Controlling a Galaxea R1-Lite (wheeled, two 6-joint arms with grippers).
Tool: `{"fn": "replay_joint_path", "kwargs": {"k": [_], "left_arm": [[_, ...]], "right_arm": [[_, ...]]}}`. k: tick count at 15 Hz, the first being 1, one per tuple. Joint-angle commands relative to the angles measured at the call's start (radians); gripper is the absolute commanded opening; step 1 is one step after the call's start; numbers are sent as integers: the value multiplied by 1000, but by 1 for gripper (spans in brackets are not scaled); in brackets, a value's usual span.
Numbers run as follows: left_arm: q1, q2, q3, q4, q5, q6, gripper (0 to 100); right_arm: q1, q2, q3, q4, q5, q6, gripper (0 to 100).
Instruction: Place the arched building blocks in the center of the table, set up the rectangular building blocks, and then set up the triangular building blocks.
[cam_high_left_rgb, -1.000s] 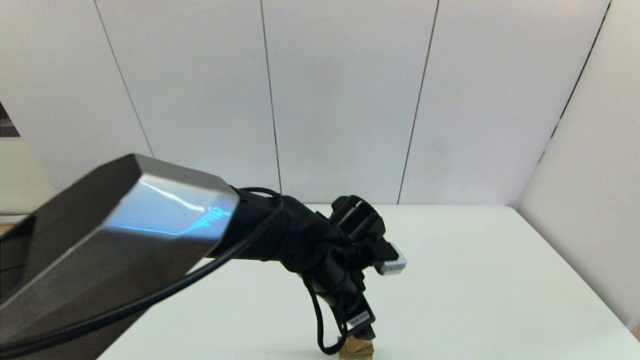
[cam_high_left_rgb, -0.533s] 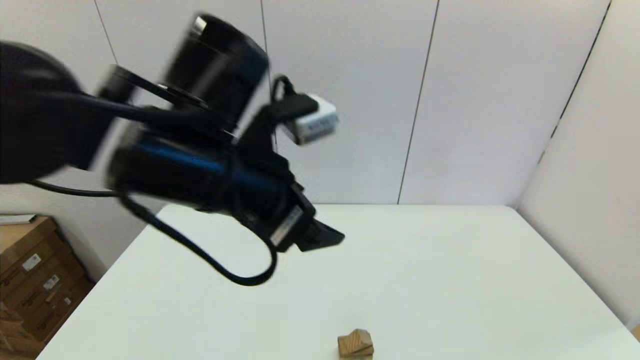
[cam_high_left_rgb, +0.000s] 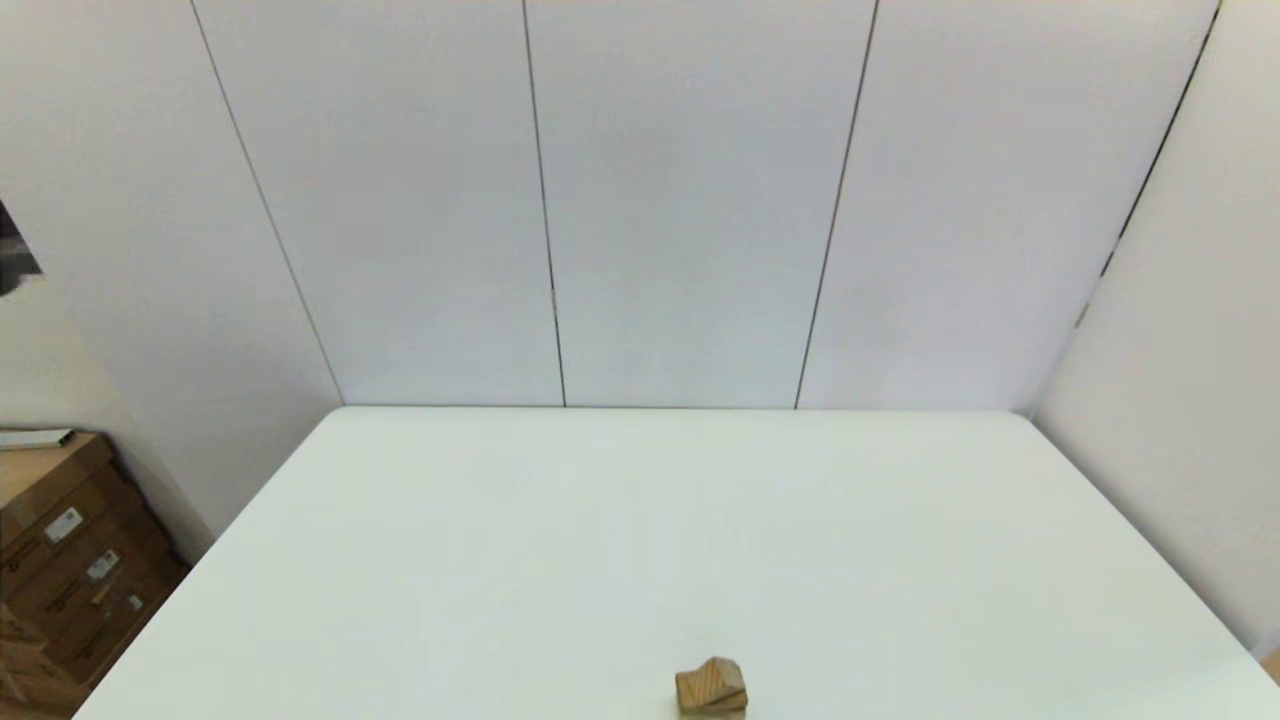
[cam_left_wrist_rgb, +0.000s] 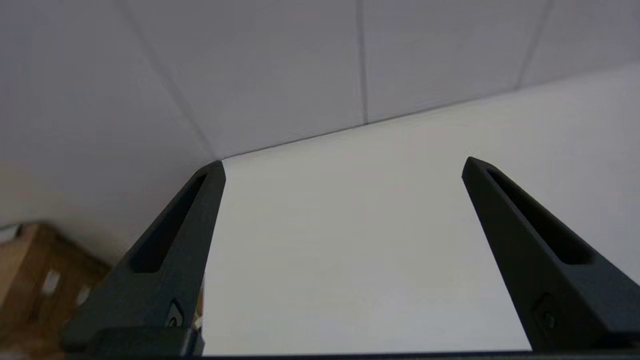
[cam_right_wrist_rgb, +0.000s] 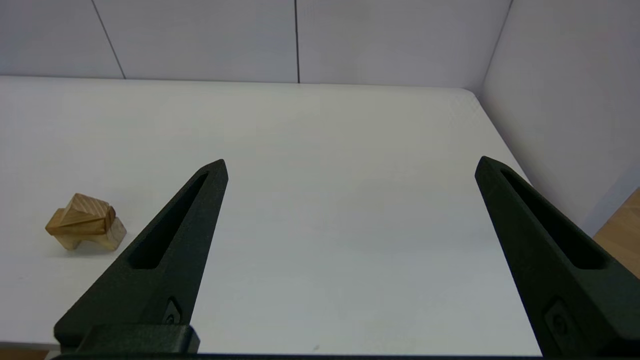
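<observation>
My left gripper (cam_left_wrist_rgb: 342, 162) has its fingers spread wide over bare table (cam_left_wrist_rgb: 350, 240), nothing between them. My right gripper (cam_right_wrist_rgb: 350, 162) is splayed just as wide and empty, with the stack well off to the side of one finger, clear of both. I read both arms as pulled back because the build looks finished. The triangular building blocks (cam_right_wrist_rgb: 86, 211), striped grain showing, sits skewed on the rectangular building blocks (cam_right_wrist_rgb: 60, 226), atop the pale arched building blocks (cam_right_wrist_rgb: 107, 239).

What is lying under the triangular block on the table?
The triangular block sits on a darker flat slab, which rests on the pale arched block. The arch cut-out underneath is mostly hidden.
</observation>
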Motion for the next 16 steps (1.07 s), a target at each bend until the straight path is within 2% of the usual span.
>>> {"fn": "replay_joint_path", "kwargs": {"k": [1, 8, 13, 16], "left_arm": [[171, -426, 367, -91, -7, -24, 100], [332, -669, 577, -99, -15, -22, 100], [331, -883, 838, -99, -44, -21, 100], [331, -879, 982, -168, -47, -25, 100]], "right_arm": [[0, 1, 0, 0, 0, 0, 100], [0, 1, 0, 0, 0, 0, 100], [0, 1, 0, 0, 0, 0, 100], [0, 1, 0, 0, 0, 0, 100]]}}
